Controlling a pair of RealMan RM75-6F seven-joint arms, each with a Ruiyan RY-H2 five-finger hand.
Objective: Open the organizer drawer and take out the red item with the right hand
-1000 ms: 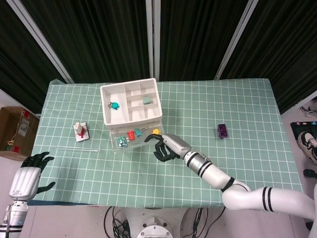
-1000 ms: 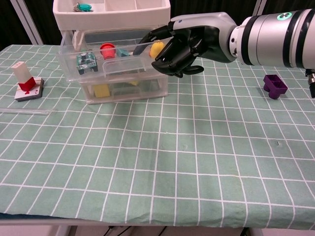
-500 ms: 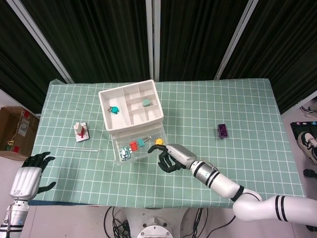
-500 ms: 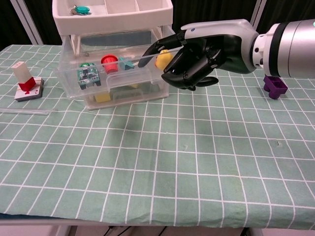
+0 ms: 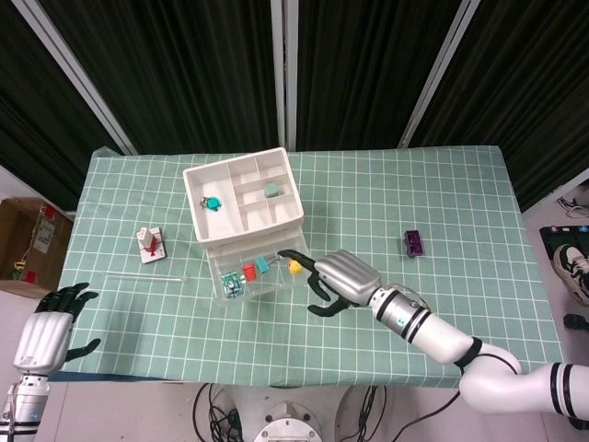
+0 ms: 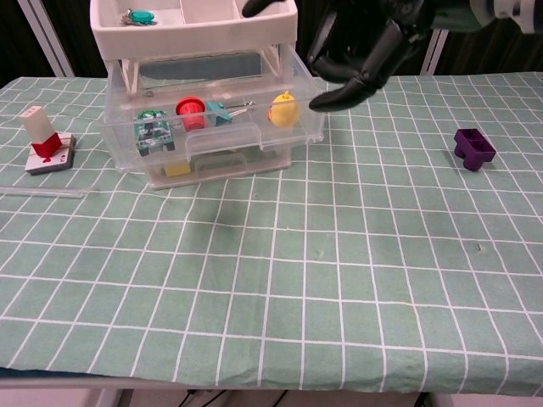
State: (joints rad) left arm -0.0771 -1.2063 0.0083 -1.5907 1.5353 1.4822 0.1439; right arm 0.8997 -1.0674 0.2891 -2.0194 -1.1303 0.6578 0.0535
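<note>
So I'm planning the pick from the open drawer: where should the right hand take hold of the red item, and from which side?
Probably from above, pinching the red item across its round top. The drawer is open only upward, and neighbours stand close on either side: a green piece and a teal piece. The right hand hangs over the drawer's right end.

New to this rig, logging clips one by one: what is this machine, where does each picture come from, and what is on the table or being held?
It is a two-armed robot with human-like hands, steered remotely. One picture looks down from its head, the other looks forward from its chest. On the green checked tablecloth stands a white organizer with its clear drawer pulled out, holding a red item, a yellow piece and a green one. A purple block and a small red-and-white object lie apart. The right hand hovers beside the drawer, holding nothing; the left hand waits open off the table's edge.
</note>
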